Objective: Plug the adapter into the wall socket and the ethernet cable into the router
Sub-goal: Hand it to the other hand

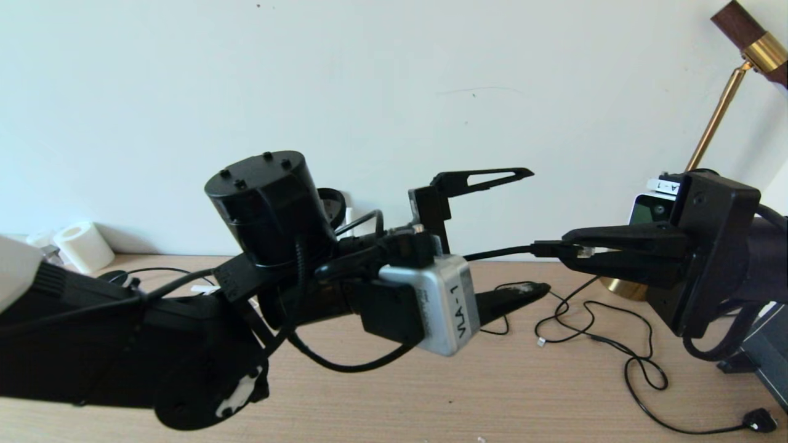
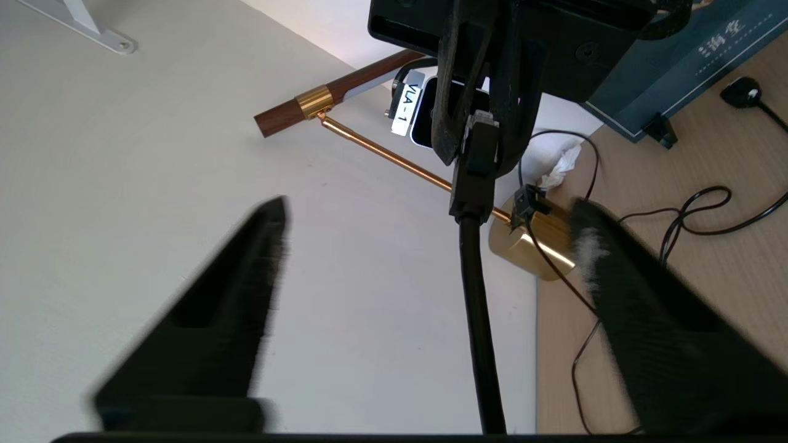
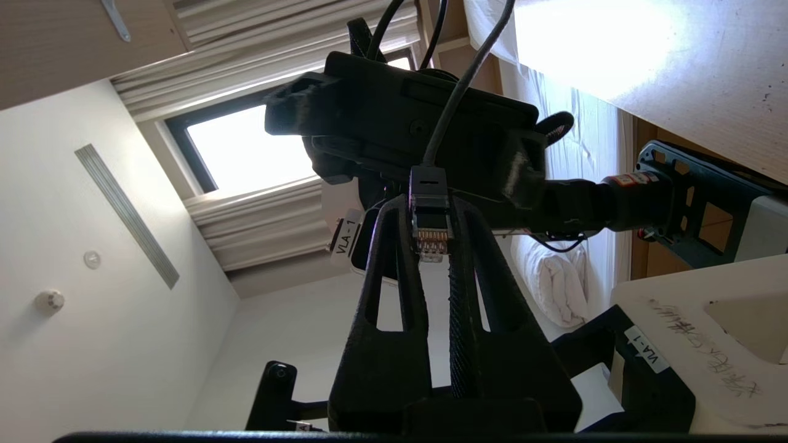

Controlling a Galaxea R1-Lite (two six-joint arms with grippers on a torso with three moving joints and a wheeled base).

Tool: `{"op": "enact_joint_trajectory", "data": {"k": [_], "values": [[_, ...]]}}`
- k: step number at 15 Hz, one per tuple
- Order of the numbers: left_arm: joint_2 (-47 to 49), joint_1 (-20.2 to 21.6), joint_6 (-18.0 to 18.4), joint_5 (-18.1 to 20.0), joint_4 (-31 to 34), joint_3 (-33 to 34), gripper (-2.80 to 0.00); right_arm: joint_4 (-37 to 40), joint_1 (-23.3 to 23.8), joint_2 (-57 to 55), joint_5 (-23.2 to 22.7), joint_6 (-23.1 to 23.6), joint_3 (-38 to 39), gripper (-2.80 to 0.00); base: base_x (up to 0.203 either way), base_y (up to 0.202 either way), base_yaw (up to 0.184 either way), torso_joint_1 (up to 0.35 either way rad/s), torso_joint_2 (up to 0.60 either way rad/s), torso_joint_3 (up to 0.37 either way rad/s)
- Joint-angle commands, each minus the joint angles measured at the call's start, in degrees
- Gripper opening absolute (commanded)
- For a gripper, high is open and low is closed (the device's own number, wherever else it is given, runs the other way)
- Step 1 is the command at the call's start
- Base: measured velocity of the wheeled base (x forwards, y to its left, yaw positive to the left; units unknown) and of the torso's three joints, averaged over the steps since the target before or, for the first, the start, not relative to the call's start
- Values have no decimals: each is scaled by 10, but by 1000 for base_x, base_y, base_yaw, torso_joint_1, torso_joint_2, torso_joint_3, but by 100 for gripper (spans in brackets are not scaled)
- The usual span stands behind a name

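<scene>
While our right gripper (image 1: 569, 251) pinches the ethernet cable (image 1: 498, 252) plug, we hold it above the bench (image 1: 554, 394). Our left gripper (image 1: 523, 231) stands spread around that cable, fingers apart.

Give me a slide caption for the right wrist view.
Right gripper shut on the ethernet cable plug, left gripper facing it.
</scene>
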State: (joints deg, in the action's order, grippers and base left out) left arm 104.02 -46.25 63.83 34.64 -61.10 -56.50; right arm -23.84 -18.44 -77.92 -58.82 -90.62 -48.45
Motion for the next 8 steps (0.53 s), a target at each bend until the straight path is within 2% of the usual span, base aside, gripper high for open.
{"op": "enact_joint_trajectory", "data": {"k": [1,8], "values": [[0,-2,3,2,-3,-1,-280,-2,-1,-2,-4,-5,0,-280,0,0,0,0,0,0],[9,-20,3,1,-3,0,-280,-2,-3,-7,-3,-5,-1,-280,0,0,0,0,0,0]]}}
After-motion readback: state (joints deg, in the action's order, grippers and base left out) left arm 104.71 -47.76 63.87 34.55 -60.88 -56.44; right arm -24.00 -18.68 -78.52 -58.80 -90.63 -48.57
